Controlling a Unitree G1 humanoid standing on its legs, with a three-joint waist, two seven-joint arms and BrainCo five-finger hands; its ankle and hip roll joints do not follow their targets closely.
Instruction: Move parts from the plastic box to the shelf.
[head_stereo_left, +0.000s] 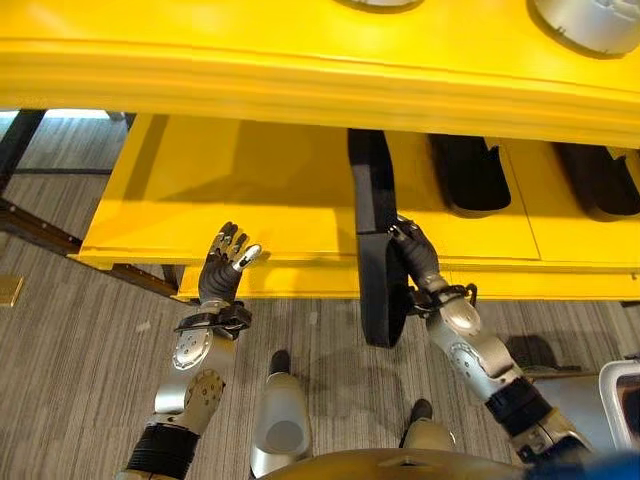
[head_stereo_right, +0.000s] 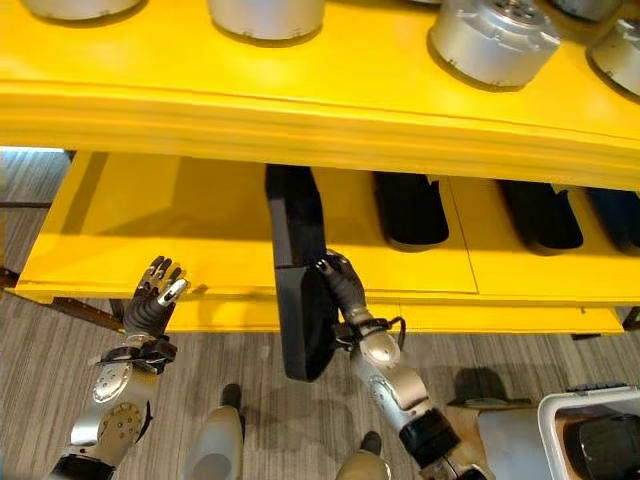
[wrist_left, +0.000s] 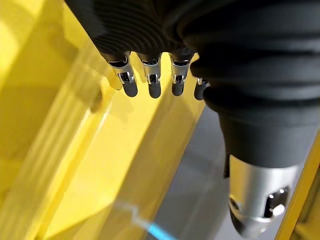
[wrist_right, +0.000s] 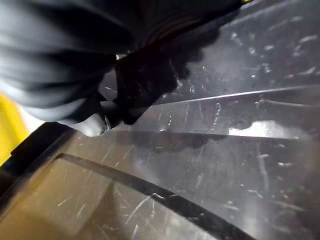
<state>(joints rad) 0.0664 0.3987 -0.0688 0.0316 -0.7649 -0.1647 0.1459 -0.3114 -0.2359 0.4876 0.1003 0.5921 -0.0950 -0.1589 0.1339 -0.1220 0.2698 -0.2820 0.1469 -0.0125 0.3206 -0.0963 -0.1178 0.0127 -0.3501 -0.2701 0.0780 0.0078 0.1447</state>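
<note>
Long part (head_stereo_right: 298, 290) half on the lower shelf (head_stereo_right: 200, 230), 2 parts (head_stereo_right: 411, 208) to its right.

A long black part (head_stereo_left: 378, 240) is gripped by the right hand (head_stereo_left: 415, 255), its far end laid on the lower level of the yellow shelf (head_stereo_left: 250, 180) and its near end hanging past the front edge. Two more black parts (head_stereo_left: 470, 172) are seen at 2 o'clock of it. The left hand (head_stereo_left: 222, 268) is held at 9 o'clock, fingers relaxed, just before the shelf edge. Silver round parts (head_stereo_left: 590, 22) are set on the upper level.

Bright overhead light; lower shelf (head_stereo_left: 300, 190) shadowed; glare streaks, perhaps motion blur, in wrist views.
</note>
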